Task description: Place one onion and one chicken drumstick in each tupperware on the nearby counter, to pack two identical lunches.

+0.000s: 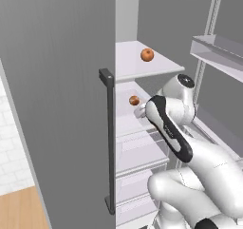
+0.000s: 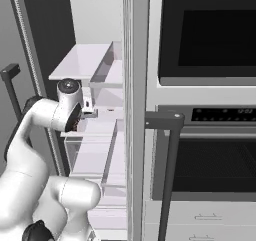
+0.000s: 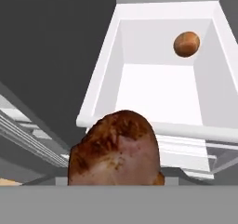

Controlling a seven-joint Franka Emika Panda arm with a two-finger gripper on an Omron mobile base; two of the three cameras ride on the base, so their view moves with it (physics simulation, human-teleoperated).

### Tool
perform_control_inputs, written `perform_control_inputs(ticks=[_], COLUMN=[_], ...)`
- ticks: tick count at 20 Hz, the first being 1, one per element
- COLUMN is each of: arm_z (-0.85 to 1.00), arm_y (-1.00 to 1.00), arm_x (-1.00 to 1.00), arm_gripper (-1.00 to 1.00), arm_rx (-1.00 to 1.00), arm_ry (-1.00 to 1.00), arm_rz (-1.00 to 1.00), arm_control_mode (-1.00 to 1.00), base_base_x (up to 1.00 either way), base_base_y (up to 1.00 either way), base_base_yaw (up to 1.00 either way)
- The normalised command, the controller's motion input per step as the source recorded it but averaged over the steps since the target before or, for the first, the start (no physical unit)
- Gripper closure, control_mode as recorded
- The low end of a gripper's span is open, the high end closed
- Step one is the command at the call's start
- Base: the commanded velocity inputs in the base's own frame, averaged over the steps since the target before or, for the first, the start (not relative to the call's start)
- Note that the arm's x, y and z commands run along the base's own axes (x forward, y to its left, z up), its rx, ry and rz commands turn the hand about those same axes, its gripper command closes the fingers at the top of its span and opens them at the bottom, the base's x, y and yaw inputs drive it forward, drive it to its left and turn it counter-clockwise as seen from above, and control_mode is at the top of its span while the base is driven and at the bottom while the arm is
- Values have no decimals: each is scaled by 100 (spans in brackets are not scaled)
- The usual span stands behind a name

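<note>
The arm reaches into the open fridge [image 1: 142,123], wrist level with the middle shelf [image 1: 124,110]. In the hand view a chicken drumstick [image 3: 116,148] fills the lower centre, thick end toward the camera, right where the fingertips would rise; the tips themselves are hidden behind it. Judged: the gripper [image 1: 141,111] is closed on the drumstick at a partial width, though the contact points cannot be seen.

One onion [image 1: 134,100] sits on the middle shelf just beyond the wrist; in the hand view it lies at the far right corner of the white shelf, well apart from the drumstick. A second onion [image 1: 147,55] rests on the shelf above.

Neither lunch box nor the counter can be located from here, so the carry out of the fridge is yet to come.

Risks, as judgement:
- The drumstick is tapered and smooth; a grip on the thick end could slide if the wrist tips sharply during withdrawal.
- The forearm is close to the door edge with its dark handle [image 1: 109,142] on one side and to the door racks [image 1: 218,52] on the other; a wide swing could clip either.
- Lifting too high may strike the upper shelf and jar the upper onion.
- A forward push could roll the nearer onion deeper.
</note>
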Motion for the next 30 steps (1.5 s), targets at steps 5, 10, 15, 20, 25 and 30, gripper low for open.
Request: perform_control_inputs(ticks=[5, 10, 15, 20, 25, 30], arm_z=[99, 29, -13, -1, 0, 0], arm_y=[-22, -12, -9, -1, 0, 0], arm_x=[-93, -100, -100, -70, 0, -8], arm_gripper=[100, 100, 100, 100, 100, 100], arm_rx=[-5, -1, 0, 0, 0, 0], arm_ry=[11, 6, -11, -1, 0, 0], arm_rz=[-2, -4, 0, 0, 0, 0], arm_control_mode=[-100, -100, -100, -100, -100, 100], base_base_x=[0, 0, 0, 0, 0, -80], base_base_y=[0, 0, 0, 0, 0, 0], base_base_yaw=[0, 0, 0, 0, 0, -2])
